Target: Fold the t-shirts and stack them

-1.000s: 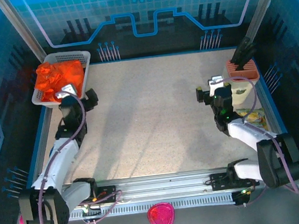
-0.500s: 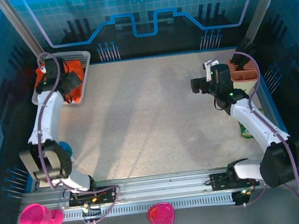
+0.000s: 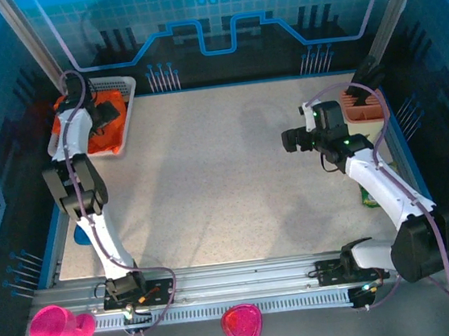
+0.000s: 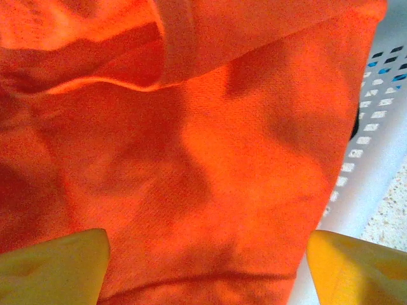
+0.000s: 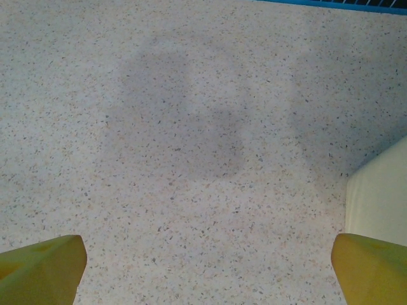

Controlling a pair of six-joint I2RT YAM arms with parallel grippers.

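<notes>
The left gripper stands spread, gripping nothing. The orange shirt is judged light, limp and hard to damage, so a raised fold is the best place to pinch it. It lies crumpled between and just ahead of the jaws, inside the basket. The right gripper stands spread over the table.

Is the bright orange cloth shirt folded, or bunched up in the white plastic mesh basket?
Bunched up, not folded: the bright orange cloth shirt lies in loose rumpled creases inside the white plastic mesh basket.
</notes>
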